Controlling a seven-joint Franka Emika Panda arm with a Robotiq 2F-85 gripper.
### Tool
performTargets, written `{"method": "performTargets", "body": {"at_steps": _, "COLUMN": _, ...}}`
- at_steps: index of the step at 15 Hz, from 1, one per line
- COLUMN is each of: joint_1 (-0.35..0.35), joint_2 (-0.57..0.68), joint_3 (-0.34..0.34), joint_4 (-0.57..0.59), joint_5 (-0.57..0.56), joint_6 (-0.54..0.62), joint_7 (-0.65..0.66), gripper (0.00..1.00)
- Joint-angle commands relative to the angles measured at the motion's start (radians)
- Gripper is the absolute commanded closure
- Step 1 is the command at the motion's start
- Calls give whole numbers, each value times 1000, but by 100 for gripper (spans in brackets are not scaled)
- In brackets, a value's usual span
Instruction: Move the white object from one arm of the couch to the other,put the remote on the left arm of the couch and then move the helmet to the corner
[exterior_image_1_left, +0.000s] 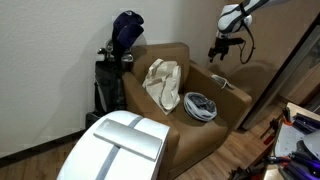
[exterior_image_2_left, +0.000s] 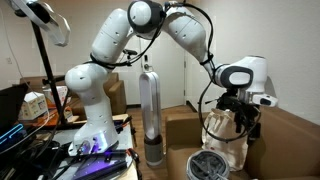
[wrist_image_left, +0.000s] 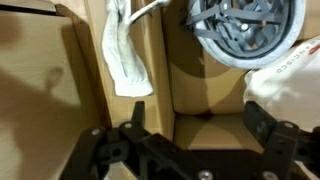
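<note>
The tan-brown couch (exterior_image_1_left: 160, 55) holds the white and grey helmet (exterior_image_1_left: 201, 105) on its seat, open side up. In the wrist view the helmet (wrist_image_left: 245, 28) fills the top right. A small white object (exterior_image_1_left: 222, 83) rests on the couch arm nearest the robot. It shows as a white lump (wrist_image_left: 288, 82) just beyond one black fingertip. My gripper (exterior_image_1_left: 218, 52) hangs open a little above that arm. Nothing but bare couch fabric (wrist_image_left: 200, 90) shows between the spread fingers of the gripper (wrist_image_left: 200, 125). The remote is out of view.
A cream cloth bag (exterior_image_1_left: 163, 82) lies against the backrest beside the helmet, its strap (wrist_image_left: 125, 55) hanging down. A black golf bag (exterior_image_1_left: 120, 50) stands beside the couch. A glossy white curved shell (exterior_image_1_left: 120, 145) sits in the foreground. Cardboard boxes (exterior_image_2_left: 185, 125) stand near the robot's base.
</note>
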Motion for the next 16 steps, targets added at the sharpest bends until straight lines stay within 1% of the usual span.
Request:
{"method": "performTargets", "body": {"at_steps": 1, "joint_1": 101, "joint_2": -145, "joint_3": -8, "joint_4": -178, "joint_5": -35, "joint_6": 24, "joint_7": 59, "gripper": 0}}
{"method": "performTargets", "body": {"at_steps": 3, "joint_1": 156, "joint_2": -207, "joint_3": -6, "joint_4": -240, "joint_5": -53, "joint_6": 17, "joint_7": 95, "gripper": 0}}
{"method": "performTargets", "body": {"at_steps": 5, "joint_1": 192, "joint_2": -277, "joint_3": 8, "joint_4": -300, "joint_5": -50, "joint_6": 16, "joint_7": 114, "gripper": 0}}
{"method": "performTargets", "body": {"at_steps": 7, "joint_1": 185, "joint_2": -332, "joint_3": 20, "joint_4": -318, "joint_5": 2, "joint_6": -10, "joint_7": 110, "gripper": 0}}
{"method": "performTargets", "body": {"at_steps": 8, "joint_1": 192, "joint_2": -249, "joint_3": 20, "joint_4": -253, "joint_5": -22, "joint_6": -2, "joint_7": 104, "gripper": 0}}
{"method": "performTargets", "body": {"at_steps": 10, "joint_1": 192, "joint_2": -299, "joint_3": 22, "joint_4": -283, "joint_5": -17, "joint_6": -4, "joint_7": 106, "gripper": 0}}
{"method": "performTargets", "body": {"at_steps": 13, "joint_1": 185, "joint_2": -315, "joint_3": 20, "joint_4": -297, "joint_5": -16, "joint_6": -5, "joint_7": 106, "gripper": 0}}
{"method": "performTargets", "body": {"at_steps": 16, "joint_1": 224, "joint_2": -310, "joint_3": 28, "joint_4": -325, "joint_5": -52, "joint_6": 23, "joint_7": 155, "gripper": 0}}
